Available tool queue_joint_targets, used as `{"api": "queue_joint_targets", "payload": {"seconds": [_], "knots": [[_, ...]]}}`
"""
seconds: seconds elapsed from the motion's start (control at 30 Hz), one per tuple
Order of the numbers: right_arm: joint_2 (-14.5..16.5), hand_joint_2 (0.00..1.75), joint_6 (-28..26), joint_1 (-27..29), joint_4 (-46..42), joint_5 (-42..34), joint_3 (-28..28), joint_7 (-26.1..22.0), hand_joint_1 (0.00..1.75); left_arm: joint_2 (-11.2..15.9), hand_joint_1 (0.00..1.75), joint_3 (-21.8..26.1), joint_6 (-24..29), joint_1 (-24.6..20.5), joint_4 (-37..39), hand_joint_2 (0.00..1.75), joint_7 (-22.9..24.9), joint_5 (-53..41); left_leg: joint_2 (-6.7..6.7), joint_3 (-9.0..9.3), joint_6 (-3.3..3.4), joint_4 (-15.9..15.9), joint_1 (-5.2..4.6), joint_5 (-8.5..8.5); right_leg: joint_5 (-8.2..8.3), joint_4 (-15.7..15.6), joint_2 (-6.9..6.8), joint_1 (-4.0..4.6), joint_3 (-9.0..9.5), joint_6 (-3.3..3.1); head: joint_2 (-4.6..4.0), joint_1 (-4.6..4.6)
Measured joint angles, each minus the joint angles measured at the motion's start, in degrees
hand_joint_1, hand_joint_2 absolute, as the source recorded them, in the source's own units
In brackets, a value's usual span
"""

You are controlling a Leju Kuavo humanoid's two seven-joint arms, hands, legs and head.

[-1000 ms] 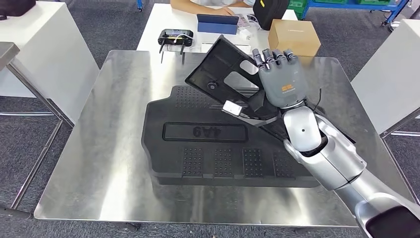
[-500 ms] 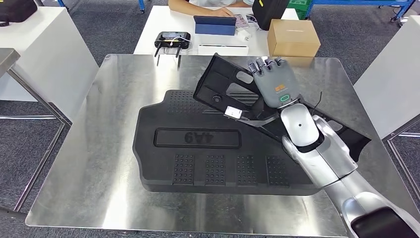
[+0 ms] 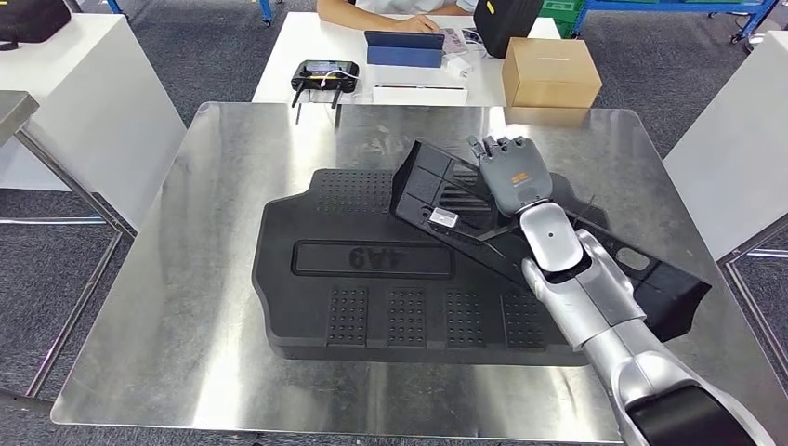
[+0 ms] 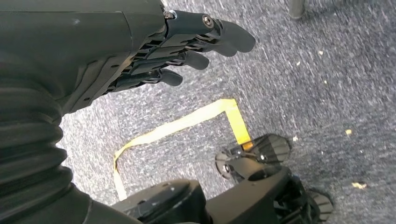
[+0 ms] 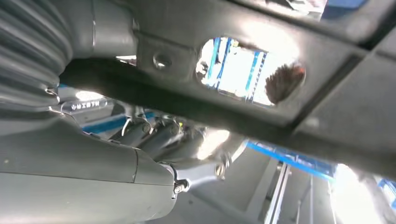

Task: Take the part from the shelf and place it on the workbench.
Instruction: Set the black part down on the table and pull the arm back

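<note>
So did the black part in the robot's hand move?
Yes. The black part in the right hand came down and tilted flatter, away from the cardboard box, nearer the big mat.

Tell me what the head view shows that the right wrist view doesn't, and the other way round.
Head view alone: the steel workbench, the large black mat marked 4A9 lying on it, a cardboard box and a person's arm at the white table beyond.
Right wrist view alone: a close look through an oval hole in the part to bright blue framing behind.
Both: the right hand gripping the black part, which is tilted over the mat.
</note>
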Motion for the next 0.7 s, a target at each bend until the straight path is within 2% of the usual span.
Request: {"api": "queue_joint_targets", "payload": {"seconds": [0.7], "knots": [[1.54, 1.75, -1.05, 1.62, 2.56, 0.03, -2.01, -0.38, 0.00, -0.12, 0.00, -0.05, 1.49, -0.12, 0.00, 1.75, 0.28, -0.09, -0.02, 0.00, 0.10, 0.02, -0.38, -0.06, -0.01, -0.07, 0.00, -0.19, 0.02, 0.02, 0.02, -0.01]]}}
